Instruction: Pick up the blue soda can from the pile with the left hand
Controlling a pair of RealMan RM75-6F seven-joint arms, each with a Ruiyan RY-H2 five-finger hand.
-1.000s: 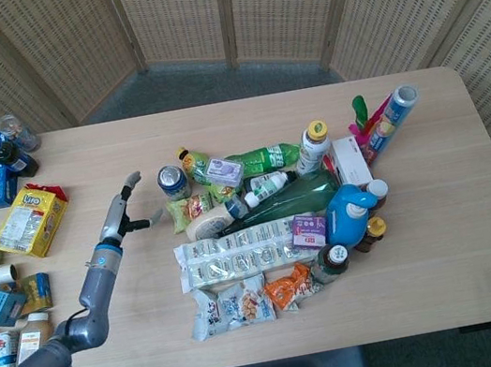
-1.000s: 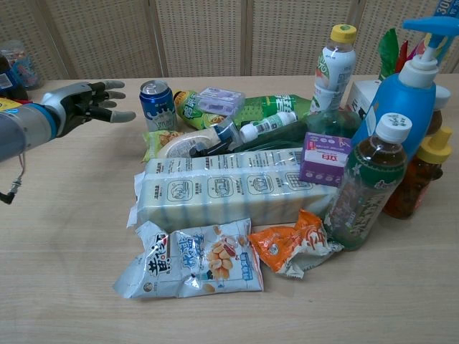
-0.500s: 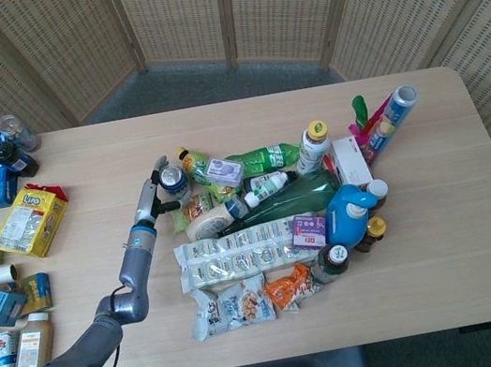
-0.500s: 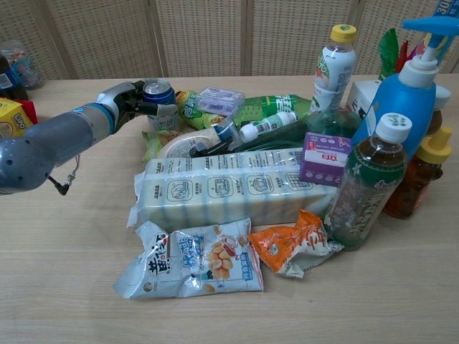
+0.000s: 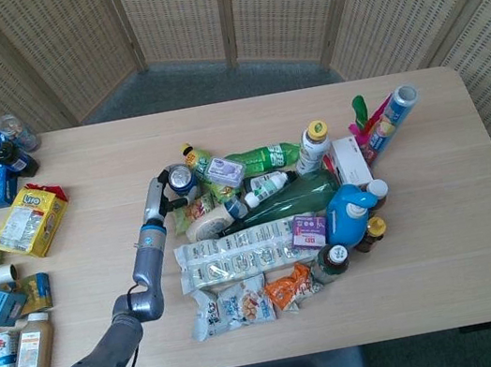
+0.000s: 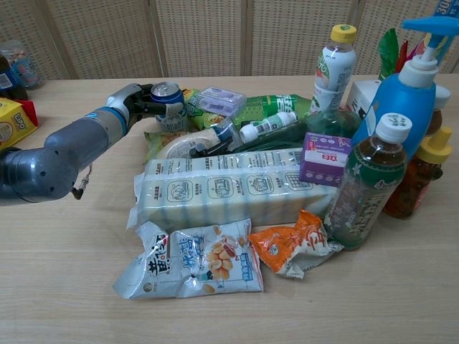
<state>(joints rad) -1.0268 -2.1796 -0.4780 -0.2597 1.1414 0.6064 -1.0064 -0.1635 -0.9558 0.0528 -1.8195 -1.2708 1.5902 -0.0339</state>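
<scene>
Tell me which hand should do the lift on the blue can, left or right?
Left. The left hand is already wrapped around the blue soda can at the pile's left edge. The right hand barely shows at the head view's right edge.

Some text legible on the packaging.

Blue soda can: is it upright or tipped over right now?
Upright, or nearly so. The blue soda can shows its silver top facing up in the chest view, with the left robot hand wrapped around its side.
</scene>
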